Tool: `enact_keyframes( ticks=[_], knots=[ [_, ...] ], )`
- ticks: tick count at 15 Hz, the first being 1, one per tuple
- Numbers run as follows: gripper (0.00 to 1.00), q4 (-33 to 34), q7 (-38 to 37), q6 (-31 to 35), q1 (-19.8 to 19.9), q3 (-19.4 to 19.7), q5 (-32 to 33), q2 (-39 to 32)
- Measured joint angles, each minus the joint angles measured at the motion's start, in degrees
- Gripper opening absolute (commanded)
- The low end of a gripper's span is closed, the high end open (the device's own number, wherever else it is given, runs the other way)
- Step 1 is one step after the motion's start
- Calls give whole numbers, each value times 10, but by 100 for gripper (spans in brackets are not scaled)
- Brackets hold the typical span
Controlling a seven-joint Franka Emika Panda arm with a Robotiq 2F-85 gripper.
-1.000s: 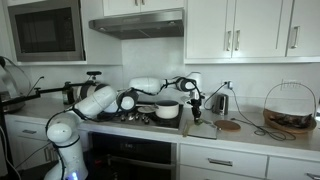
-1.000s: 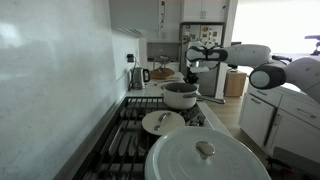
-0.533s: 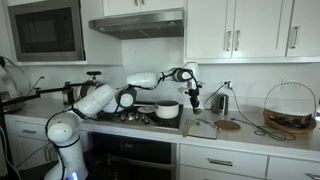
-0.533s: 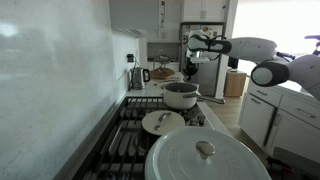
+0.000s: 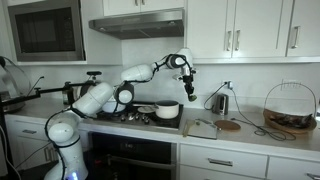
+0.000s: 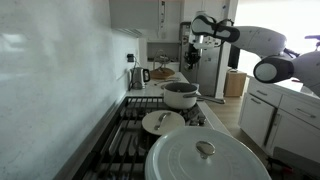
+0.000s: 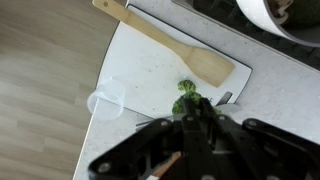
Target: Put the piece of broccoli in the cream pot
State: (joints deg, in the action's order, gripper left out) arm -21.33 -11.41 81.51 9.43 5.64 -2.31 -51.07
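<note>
In the wrist view the pincer [image 7: 200, 125] is a dark blur. The bottom edge cuts off its body, and its fingers hide the lower part of the broccoli [image 7: 187, 93] clamped between them. Up and to the right of the pincer, the top edge crops the cream pot [image 7: 262, 20], so only a curve of its rim shows. In exterior view 2 the pincer [image 5: 188, 90] [image 6: 193, 52] is too small and dark to tell what it grips. The big white lid [image 6: 205, 160], well apart from the pincer, runs off the bottom edge.
</note>
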Motion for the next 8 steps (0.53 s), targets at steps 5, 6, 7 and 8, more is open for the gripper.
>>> enact_keyframes(
  ticks=[5,6,7,8],
  knots=[
    [3,5,11,-55,-15,-6,1,43],
    [3,5,14,-68,-19,-8,1,53],
    [3,5,18,-81,-23,-9,1,62],
    [3,5,23,-95,-26,-11,1,71]
  ],
)
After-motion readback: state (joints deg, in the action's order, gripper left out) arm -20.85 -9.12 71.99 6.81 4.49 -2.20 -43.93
